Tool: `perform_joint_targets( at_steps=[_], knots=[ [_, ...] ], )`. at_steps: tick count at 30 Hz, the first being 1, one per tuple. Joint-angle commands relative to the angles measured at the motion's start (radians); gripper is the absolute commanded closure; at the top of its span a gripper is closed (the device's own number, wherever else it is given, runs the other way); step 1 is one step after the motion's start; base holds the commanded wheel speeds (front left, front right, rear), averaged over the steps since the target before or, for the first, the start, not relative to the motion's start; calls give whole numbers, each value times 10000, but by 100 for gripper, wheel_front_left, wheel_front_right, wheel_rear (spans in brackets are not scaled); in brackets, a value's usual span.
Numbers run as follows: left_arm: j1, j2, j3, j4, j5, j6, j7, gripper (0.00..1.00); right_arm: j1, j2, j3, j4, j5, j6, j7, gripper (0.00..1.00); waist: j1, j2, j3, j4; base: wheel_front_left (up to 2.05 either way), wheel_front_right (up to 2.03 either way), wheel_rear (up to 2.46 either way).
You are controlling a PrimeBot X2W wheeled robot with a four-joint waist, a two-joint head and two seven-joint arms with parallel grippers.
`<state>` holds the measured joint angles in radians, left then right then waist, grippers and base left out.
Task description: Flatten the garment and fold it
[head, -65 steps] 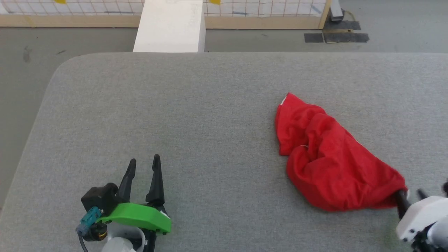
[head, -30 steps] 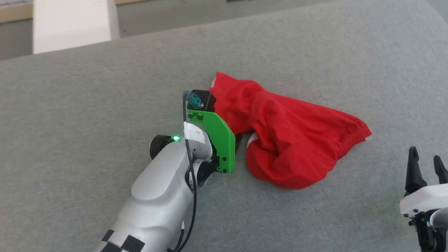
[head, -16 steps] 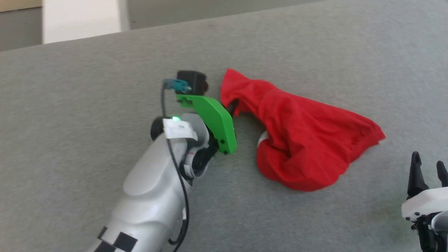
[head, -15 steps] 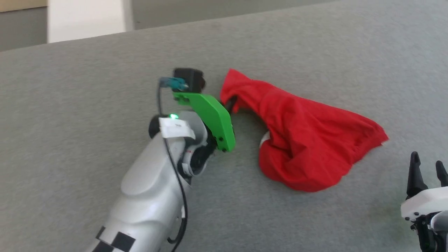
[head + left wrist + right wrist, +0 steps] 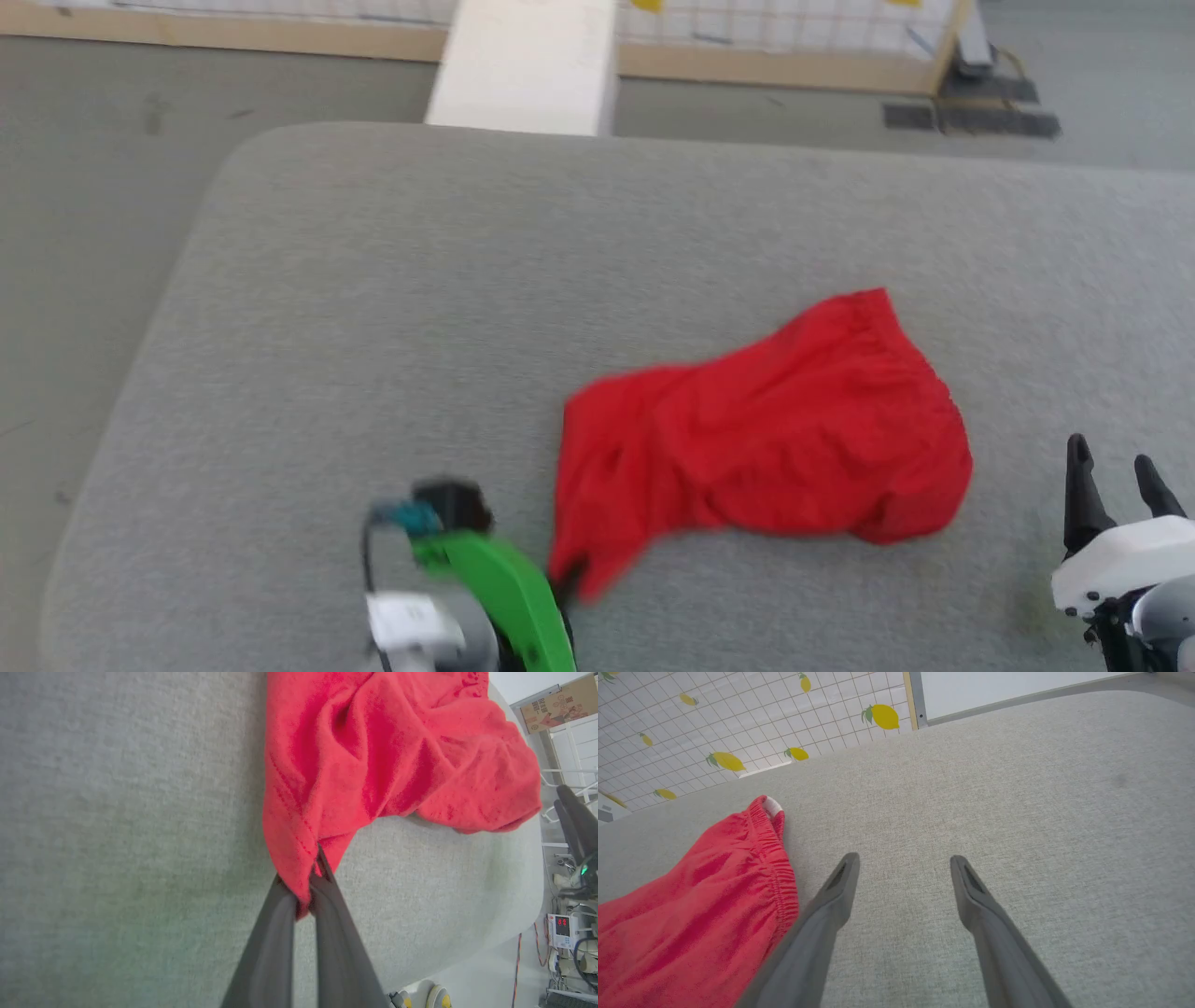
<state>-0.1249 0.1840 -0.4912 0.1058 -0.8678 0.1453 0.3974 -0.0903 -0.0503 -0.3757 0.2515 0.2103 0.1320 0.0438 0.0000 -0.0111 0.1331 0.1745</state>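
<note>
The red garment (image 5: 775, 439) lies rumpled on the grey padded table (image 5: 392, 280), stretched from its gathered waistband at the upper right down to a corner at the lower left. My left gripper (image 5: 568, 581) is shut on that lower-left corner; in the left wrist view the fingers (image 5: 275, 933) pinch a fold of the red garment (image 5: 373, 751). My right gripper (image 5: 1111, 467) stands open at the lower right, just right of the cloth. In the right wrist view its fingers (image 5: 840, 882) are spread over bare table beside the elastic waistband (image 5: 777, 858).
A white block (image 5: 527, 65) stands on the floor past the table's far edge. A wooden-framed tiled panel (image 5: 794, 37) runs along the back. The table's rounded left corner (image 5: 233, 159) drops to grey floor.
My left gripper has pulled the garment's corner toward the table's near edge, stretching the cloth out. The camera has swung back, so the whole view has shifted. The right gripper has stayed open.
</note>
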Motion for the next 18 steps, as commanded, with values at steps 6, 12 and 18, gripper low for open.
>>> perform_joint_targets(
  at_steps=[6, 12, 18],
  knots=[
    [1233, 46, -848, -61, -334, 74, 925, 100, 201, 1, 75, -1, -15, -13, 18, 0, 0, 111, -594, 723, 0, 0, 0],
    [1602, 73, 280, -656, -1258, 310, 608, 0, 134, 1, 220, 184, 93, -13, -79, 0, 0, 111, -584, 524, 0, 0, 0],
    [1495, 278, 2554, -1728, -1443, 266, -1559, 0, -100, 1, 395, 187, 91, -13, -55, 0, 0, 111, -492, 423, 0, 0, 0]
  ],
)
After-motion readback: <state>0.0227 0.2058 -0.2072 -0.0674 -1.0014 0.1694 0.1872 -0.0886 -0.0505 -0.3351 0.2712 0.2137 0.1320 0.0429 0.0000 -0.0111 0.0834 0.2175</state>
